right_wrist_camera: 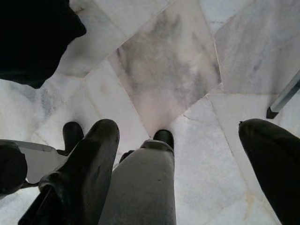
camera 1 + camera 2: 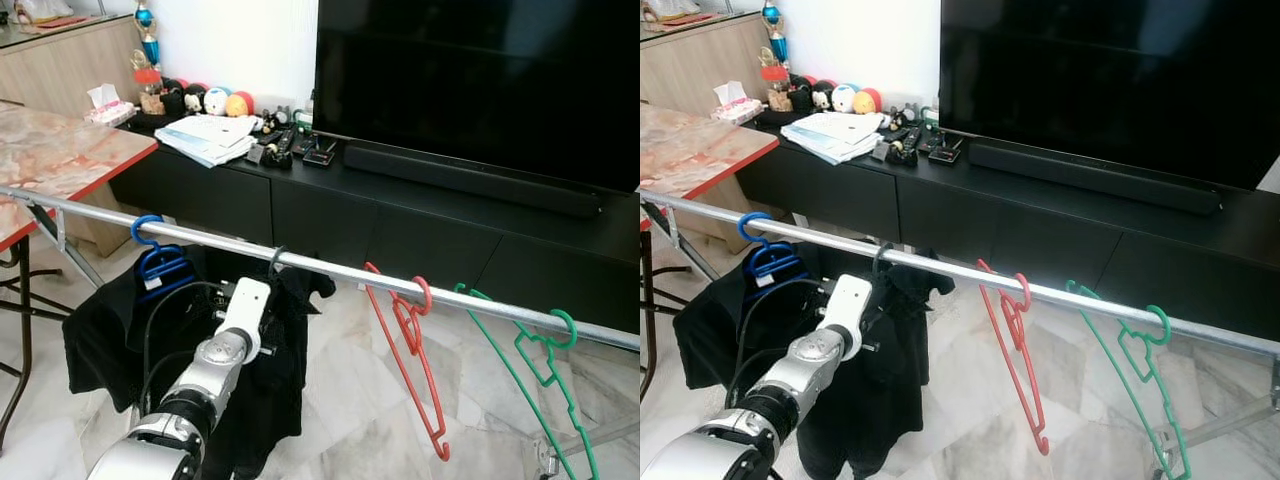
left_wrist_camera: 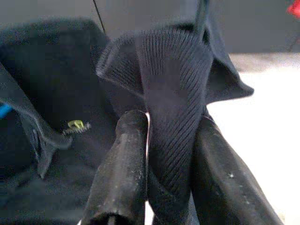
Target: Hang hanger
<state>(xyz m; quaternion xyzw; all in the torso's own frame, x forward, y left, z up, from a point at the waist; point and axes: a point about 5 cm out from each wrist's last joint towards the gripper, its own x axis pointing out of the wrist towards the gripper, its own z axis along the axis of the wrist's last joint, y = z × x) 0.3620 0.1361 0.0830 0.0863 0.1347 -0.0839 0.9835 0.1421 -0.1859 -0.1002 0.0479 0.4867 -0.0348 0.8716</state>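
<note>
The left tool (image 3: 164, 154) is found clamped on a fold of ribbed black garment (image 3: 173, 93), the cloth being pinched between its two black fingers (image 3: 122, 164). In the head views the tool is placed just below the long silver metal rail (image 2: 330, 268), and the garment (image 2: 280, 370) is draped on a dark hanger whose hook (image 2: 274, 258) is already set over that rail. The right tool (image 1: 187, 154) is held low over the white marble floor (image 1: 178, 70), with its fingers apart and nothing between them.

The hanging step is judged to be nearly complete. A release of the cloth and a withdrawal clear of the rail are called for next, without the hook being dragged off.

Four hangers are counted on the rail. A blue plastic hanger (image 2: 160, 262) carrying a second black garment (image 2: 105, 335) is hung to the left of the held hanger; a bare red plastic hanger (image 2: 408, 330) and a bare green plastic hanger (image 2: 540, 350) are hung to its right. Two garments and one rail are counted. Behind the rail a low black television cabinet (image 2: 400, 190) is noted.
</note>
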